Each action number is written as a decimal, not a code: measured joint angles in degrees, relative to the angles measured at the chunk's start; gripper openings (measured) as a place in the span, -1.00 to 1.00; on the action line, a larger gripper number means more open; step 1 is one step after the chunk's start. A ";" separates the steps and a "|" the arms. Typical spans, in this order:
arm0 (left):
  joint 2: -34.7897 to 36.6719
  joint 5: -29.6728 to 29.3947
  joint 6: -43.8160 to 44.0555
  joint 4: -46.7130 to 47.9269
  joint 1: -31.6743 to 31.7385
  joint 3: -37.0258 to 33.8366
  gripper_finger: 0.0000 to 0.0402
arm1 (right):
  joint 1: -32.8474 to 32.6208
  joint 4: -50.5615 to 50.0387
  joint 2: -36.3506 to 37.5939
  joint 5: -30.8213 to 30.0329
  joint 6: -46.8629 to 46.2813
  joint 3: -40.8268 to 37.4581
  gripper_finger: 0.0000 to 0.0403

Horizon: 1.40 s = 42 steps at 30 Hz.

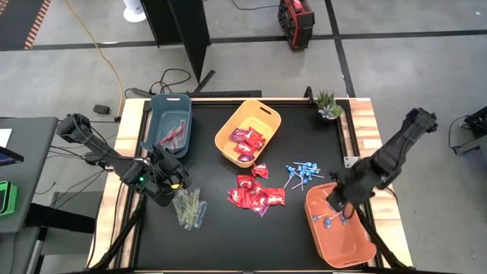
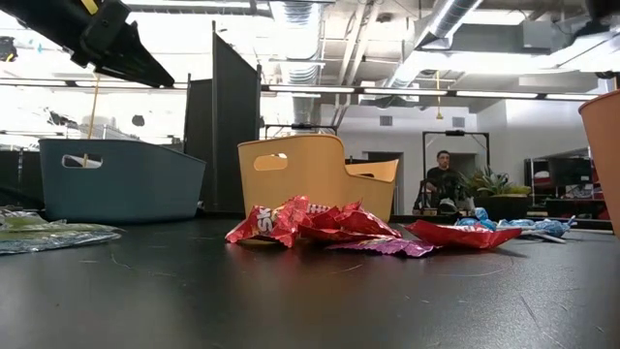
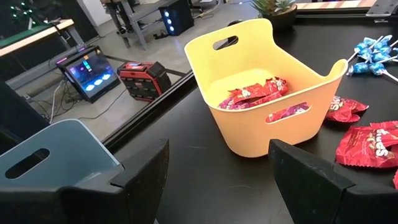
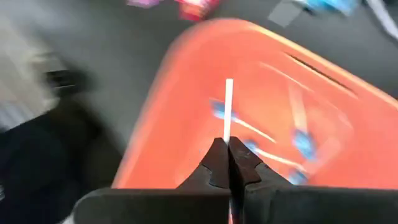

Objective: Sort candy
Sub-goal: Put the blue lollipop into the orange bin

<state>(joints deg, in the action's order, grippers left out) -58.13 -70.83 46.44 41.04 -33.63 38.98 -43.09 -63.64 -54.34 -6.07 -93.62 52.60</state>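
Red square packets (image 1: pixel 255 194) lie heaped at the table's middle, and more of them (image 3: pixel 255 93) sit in the yellow bin (image 1: pixel 228 125). Blue lollipops (image 1: pixel 303 173) lie to their right. Green stick packets (image 1: pixel 189 207) lie near the left front. My right gripper (image 1: pixel 341 204) hangs over the orange bin (image 1: pixel 313 221), shut on a lollipop's white stick (image 4: pixel 228 106). That bin holds a few lollipops (image 4: pixel 298 140). My left gripper (image 1: pixel 173 176) stands open with nothing between its fingers, between the blue bin (image 1: pixel 169 122) and the green packets. My right gripper pinches the lollipop's white stick (image 4: pixel 228 134) between its two fingertips. The fingers slant down from above, and the stick's free end juts out past them over the orange bin. The lollipop is lifted clear. Its wrapped head is hidden behind the fingers.
The blue bin holds some stick packets (image 1: pixel 175 137). A small potted plant (image 1: pixel 329 105) stands at the far right corner. The black table top (image 1: pixel 228 236) lies bare along the near edge between the green packets and the orange bin.
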 joint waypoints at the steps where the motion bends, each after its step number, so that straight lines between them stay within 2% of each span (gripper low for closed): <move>1: 0.00 -0.03 -0.04 -0.16 0.00 -0.15 0.34 | -1.47 -1.77 -1.37 -0.02 -3.02 0.00 -0.92; 5: -0.04 0.00 -0.12 -0.81 0.68 -1.33 0.34 | -6.07 -3.13 -6.39 -0.02 -9.73 -0.02 -0.64; 9: -0.02 -0.01 0.17 -1.53 1.86 -1.77 0.34 | -7.27 -2.92 -9.34 -0.02 -12.46 -0.02 -0.21; 13: -0.02 0.46 0.21 -1.89 2.21 -1.77 0.34 | -6.32 -1.57 -9.77 -0.02 -8.96 0.01 0.21; 16: -0.02 0.57 0.25 -1.99 2.23 -1.77 0.34 | -3.60 -0.19 -9.54 -1.48 -3.08 1.54 0.36; 25: -0.02 0.83 0.27 -2.01 2.23 -1.77 0.34 | 11.92 -0.77 -10.24 -9.07 21.69 10.79 0.39; 32: -0.02 0.90 0.27 -2.01 2.23 -1.77 0.34 | 29.15 0.06 -17.34 -10.99 42.24 13.51 0.39; 38: -0.02 0.90 0.27 -1.97 2.23 -1.77 0.34 | 38.61 0.26 -27.03 -3.14 55.97 15.16 0.38; 42: -0.02 0.90 0.25 -1.97 2.23 -1.77 0.34 | 42.06 0.06 -33.24 2.82 62.33 15.26 0.27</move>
<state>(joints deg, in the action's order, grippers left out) -58.15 -69.93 46.70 39.07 -31.40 37.21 -1.03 -63.58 -87.59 -3.25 -31.29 67.85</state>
